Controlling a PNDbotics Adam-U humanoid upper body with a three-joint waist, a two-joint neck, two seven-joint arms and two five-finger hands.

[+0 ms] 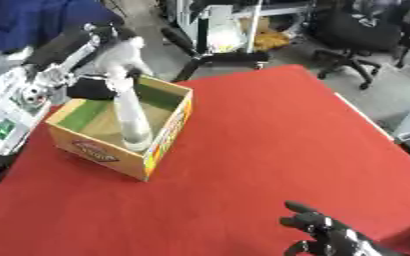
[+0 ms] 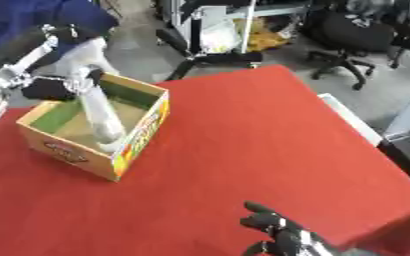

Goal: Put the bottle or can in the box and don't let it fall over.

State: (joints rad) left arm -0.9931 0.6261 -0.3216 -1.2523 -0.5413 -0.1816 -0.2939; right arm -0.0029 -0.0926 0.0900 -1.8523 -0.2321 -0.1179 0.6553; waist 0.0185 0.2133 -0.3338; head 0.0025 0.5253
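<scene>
At the far left of the box (image 1: 121,150), the left hand (image 1: 99,86) curls around the top of the pale bottle (image 1: 131,120), which stands inside, leaning slightly. Released while tilted, it could topple against the box wall. Well right of the box, the right hand (image 1: 327,234) rests with fingers relaxed.

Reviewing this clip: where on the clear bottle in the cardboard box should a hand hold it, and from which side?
Near the top, from the robot's left. The clear bottle stands nearly upright, slightly tilted, with its base low inside the cardboard box, whose walls block its lower body. The left hand is already at its upper part.
</scene>
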